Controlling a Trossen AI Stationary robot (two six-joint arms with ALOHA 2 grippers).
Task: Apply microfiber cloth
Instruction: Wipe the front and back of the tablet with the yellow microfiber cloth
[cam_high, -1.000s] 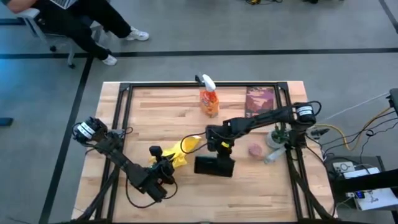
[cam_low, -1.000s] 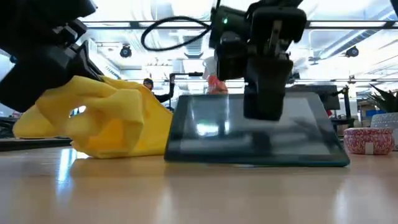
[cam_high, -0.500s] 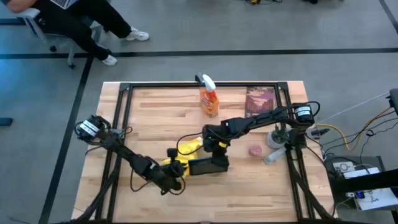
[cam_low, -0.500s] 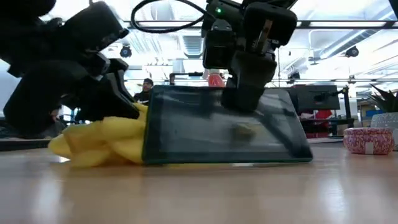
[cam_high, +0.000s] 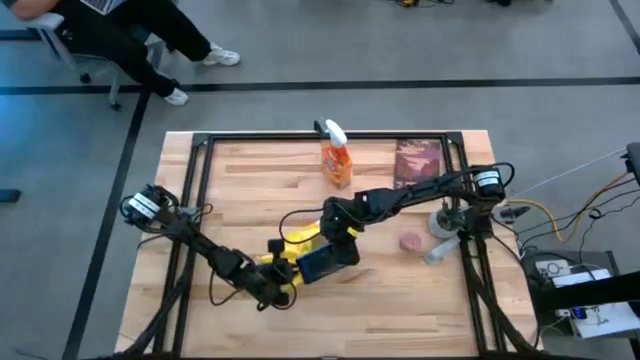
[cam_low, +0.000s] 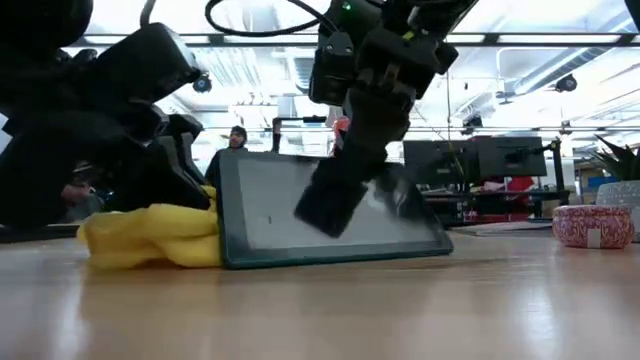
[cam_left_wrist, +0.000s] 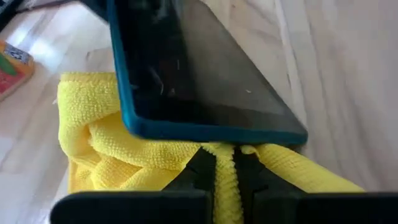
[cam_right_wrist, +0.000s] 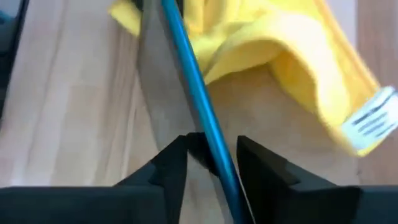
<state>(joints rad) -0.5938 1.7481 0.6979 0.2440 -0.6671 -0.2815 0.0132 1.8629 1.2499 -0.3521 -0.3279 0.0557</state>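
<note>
Two grippers: both at work near the middle of the desk, toward its front edge.
Left gripper (cam_high: 283, 281): your left arm reaches in from the desk's left edge; its fingers (cam_left_wrist: 198, 171) are pinched tight on a fold of the microfiber cloth (cam_left_wrist: 106, 146), with yellow fabric squeezed up between them.
Right gripper (cam_right_wrist: 211, 155): your right arm comes across from the right edge; its fingers are closed narrowly on the blue rim of the black tablet (cam_high: 322, 262).
Black tablet: tilted, one long edge on the wood and the other raised, leaning over the cloth; in the low view its screen faces the camera.
Microfiber cloth: bunched on the desk just left of and behind the tablet, touching it; part appears to lie under the tablet's lower edge, though the contact is partly hidden. A white label shows at one corner.
Orange spray bottle (cam_high: 337, 160): near the back edge, well apart from the work.
Pink jar (cam_high: 410, 242): right of the tablet, apart from it.
Dark booklet (cam_high: 415, 161): near the back right corner.
Room: you have a seated person (cam_high: 120, 35) beyond the back left corner.
</note>
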